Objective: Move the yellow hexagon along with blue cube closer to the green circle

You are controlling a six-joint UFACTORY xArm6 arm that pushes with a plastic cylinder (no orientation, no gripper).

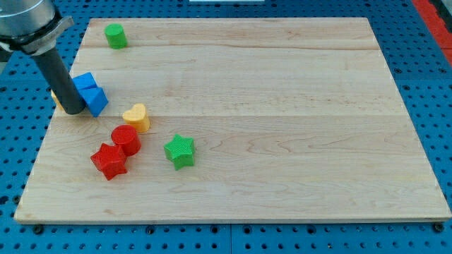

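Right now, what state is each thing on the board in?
Tip: down on the board, touching the blue blocks' left side.
Blue blocks: two, pressed together.
Yellow hexagon: mostly hidden behind the rod.
Green circle: alone, top left.
Yellow heart: touching the red cylinder.
Red cylinder: touching the red star.
Red star: flat.
Green star: alone.

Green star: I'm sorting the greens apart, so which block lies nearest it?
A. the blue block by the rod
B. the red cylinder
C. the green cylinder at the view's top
B: the red cylinder sits just to the view's left of the green star, while both other blocks lie farther off.
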